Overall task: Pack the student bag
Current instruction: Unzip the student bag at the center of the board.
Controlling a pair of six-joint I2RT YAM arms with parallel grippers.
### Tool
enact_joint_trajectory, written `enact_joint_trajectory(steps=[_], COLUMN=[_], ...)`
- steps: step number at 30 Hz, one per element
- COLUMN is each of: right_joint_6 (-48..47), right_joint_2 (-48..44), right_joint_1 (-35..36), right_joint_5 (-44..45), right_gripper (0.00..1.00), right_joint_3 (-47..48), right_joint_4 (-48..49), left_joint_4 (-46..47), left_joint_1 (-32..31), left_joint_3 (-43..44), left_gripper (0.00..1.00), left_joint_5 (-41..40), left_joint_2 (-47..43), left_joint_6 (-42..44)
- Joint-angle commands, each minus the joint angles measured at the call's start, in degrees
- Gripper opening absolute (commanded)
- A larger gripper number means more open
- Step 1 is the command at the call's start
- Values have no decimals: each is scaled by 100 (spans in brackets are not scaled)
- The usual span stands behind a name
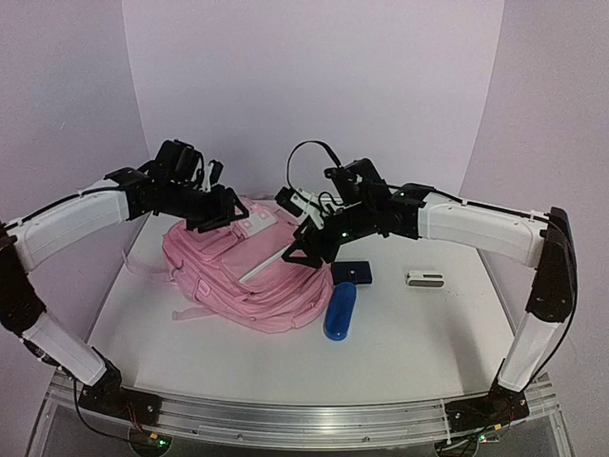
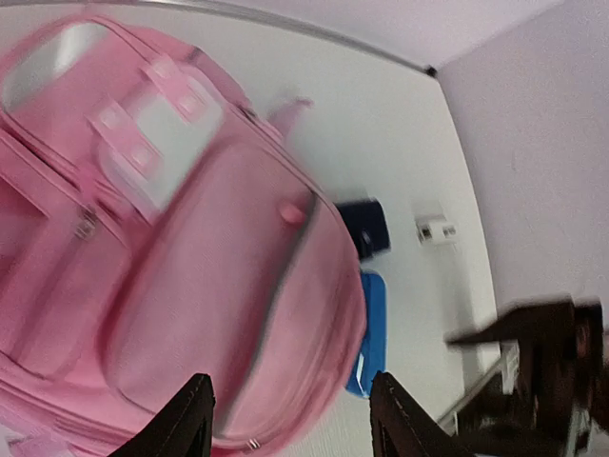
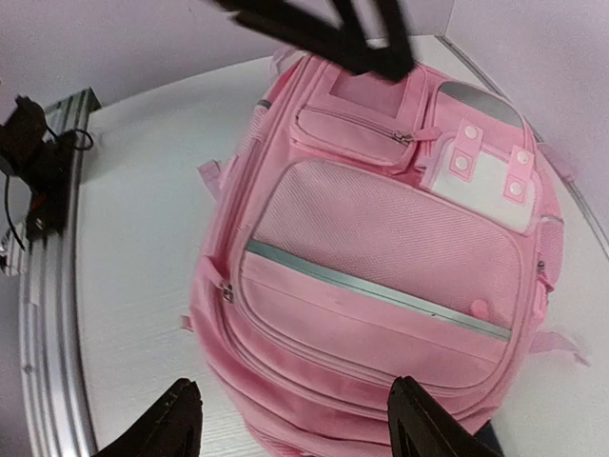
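The student bag (image 1: 245,274), a large pink backpack with white patches, lies flat with its front up at the table's left-middle. My left gripper (image 1: 223,213) hovers over its far end, open, with nothing between its fingers. The left wrist view looks down on the student bag (image 2: 181,286) between the spread tips of the left gripper (image 2: 290,383). My right gripper (image 1: 306,249) hangs over the bag's right side, also open and empty. In the right wrist view the right gripper (image 3: 295,386) straddles the lower edge of the student bag (image 3: 381,276), whose zips look closed.
A blue oblong case (image 1: 340,311) lies against the bag's right edge. A dark navy flat item (image 1: 353,272) sits just behind it. A small white object (image 1: 425,279) lies further right. The aluminium rail (image 1: 285,419) runs along the near edge.
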Motion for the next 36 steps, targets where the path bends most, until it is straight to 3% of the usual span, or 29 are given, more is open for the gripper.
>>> enact_joint_trajectory(steps=[1, 7, 15, 23, 32, 36], right_joint_6=[-1633, -1265, 843, 2465, 2987, 3216], right_joint_2=[303, 1051, 1901, 1678, 2050, 2144], right_joint_1=[-34, -375, -935, -1053, -1051, -1054], right_joint_5=[242, 251, -606, -1058, -1181, -1343], right_gripper=[66, 67, 73, 84, 86, 83], right_joint_3=[101, 1049, 2203, 1202, 1073, 993], right_joint_4=[-380, -816, -1103, -917, -614, -435], left_joint_4=[41, -376, -833, -1200, -883, -753], left_joint_1=[-899, -1569, -1636, -1641, -1651, -1664], left_joint_3=[-1088, -1596, -1544, -1314, -1052, -986], left_gripper=[56, 55, 55, 51, 50, 45], left_joint_5=[-303, -748, -982, -637, -641, -687], left_joint_2=[-784, -967, -763, -331, 303, 453], left_joint_6=[-64, -327, 188, 1038, 1234, 1299])
